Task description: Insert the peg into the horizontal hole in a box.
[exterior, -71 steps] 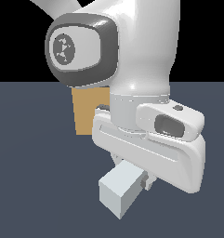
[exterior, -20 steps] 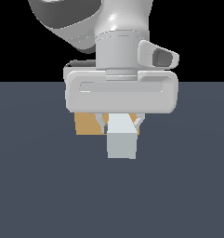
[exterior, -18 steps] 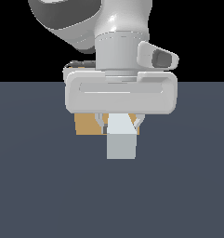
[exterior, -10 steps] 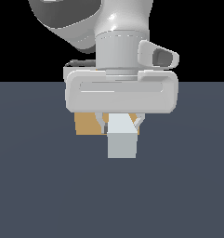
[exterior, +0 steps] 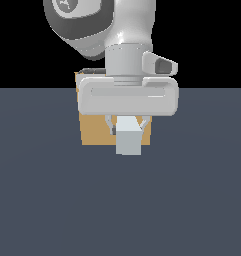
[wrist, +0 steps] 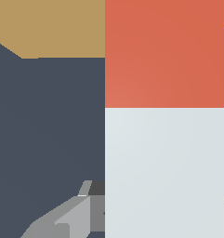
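Note:
My gripper (exterior: 127, 129) is shut on the peg (exterior: 129, 138), which shows end-on in the exterior view as a pale grey-white square in front of the tan box (exterior: 94, 131). In the wrist view the peg (wrist: 164, 167) is a long bar, pale near the gripper, with its red-orange end (wrist: 164, 53) pointing at the box (wrist: 48, 28). One grey finger (wrist: 69, 218) shows beside the peg. The hole is hidden behind the peg and hand in both views.
The dark blue-grey floor (exterior: 47, 200) spreads all around the box. The arm's white hand body (exterior: 128, 97) covers the upper part of the box in the exterior view.
The hand and peg have moved toward the box and now look smaller in the exterior view. More of the box's face shows around the peg. The grip on the peg is unchanged.

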Action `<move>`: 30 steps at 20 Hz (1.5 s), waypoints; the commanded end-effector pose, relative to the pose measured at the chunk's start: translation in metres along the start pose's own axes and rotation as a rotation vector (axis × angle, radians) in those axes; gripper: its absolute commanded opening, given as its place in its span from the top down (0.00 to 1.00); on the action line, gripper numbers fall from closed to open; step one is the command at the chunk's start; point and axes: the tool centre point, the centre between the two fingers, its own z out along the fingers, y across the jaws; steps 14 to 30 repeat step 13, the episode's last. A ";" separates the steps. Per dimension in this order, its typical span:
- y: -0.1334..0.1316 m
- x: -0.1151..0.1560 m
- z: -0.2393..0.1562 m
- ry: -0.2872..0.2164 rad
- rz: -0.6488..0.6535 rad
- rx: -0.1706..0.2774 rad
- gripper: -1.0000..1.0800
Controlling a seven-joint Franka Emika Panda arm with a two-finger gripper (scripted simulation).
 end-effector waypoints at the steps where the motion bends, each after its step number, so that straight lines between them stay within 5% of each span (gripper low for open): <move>1: 0.001 0.024 -0.003 0.000 -0.002 -0.007 1.00; 11: 0.003 0.082 -0.004 0.000 -0.002 -0.009 1.00; 30: 0.003 0.083 -0.004 0.000 -0.002 -0.009 1.00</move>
